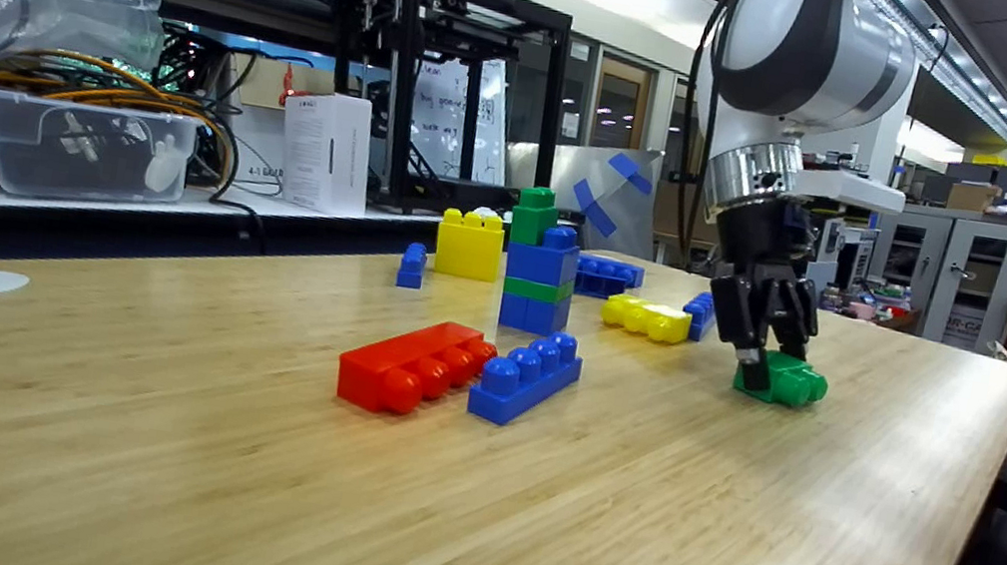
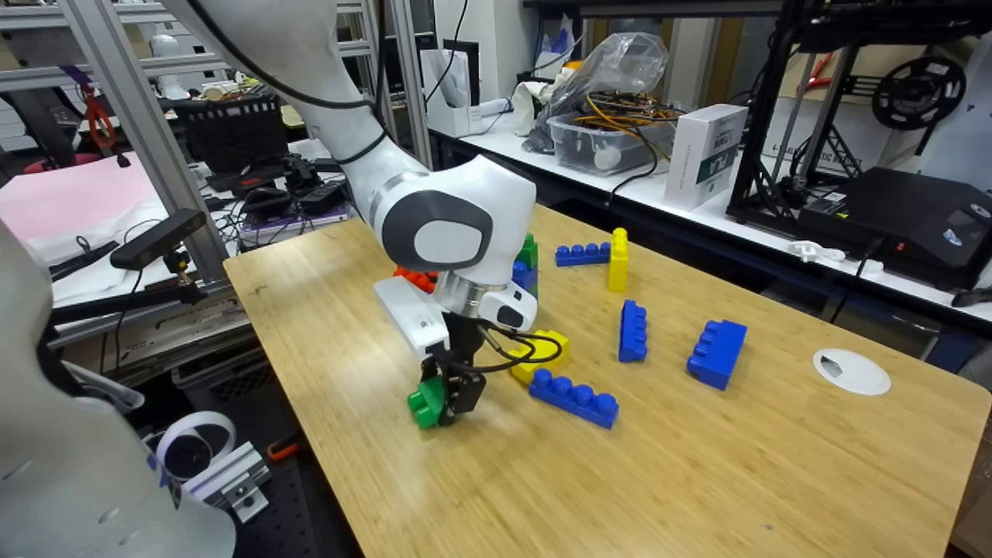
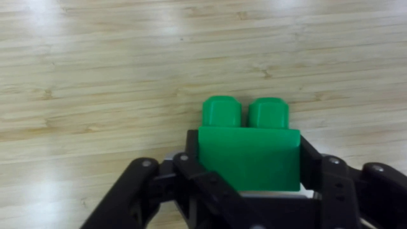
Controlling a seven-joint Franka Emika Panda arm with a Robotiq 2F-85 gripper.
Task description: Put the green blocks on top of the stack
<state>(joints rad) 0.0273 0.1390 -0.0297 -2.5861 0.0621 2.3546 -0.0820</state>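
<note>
A wide green block (image 1: 796, 381) lies on its side at the tabletop, with its studs facing away from my gripper. It also shows in an exterior view (image 2: 427, 403) and in the wrist view (image 3: 251, 159). My gripper (image 1: 774, 362) points down, with a finger pressed to each side of this block; no gap shows in the wrist view. The stack (image 1: 536, 303) stands upright, blue with a thin green layer. A narrow green brick (image 1: 532, 224) sits on one side of its top, beside a bare blue stud. In an exterior view the arm partly hides the stack (image 2: 525, 277).
A lying yellow brick (image 1: 647, 318) and a blue brick (image 2: 574, 399) lie between gripper and stack. A red brick (image 1: 409, 367) and blue brick (image 1: 526, 382) lie near the stack. A yellow block (image 1: 469, 247) stands behind. More blue bricks (image 2: 718, 354) lie farther off.
</note>
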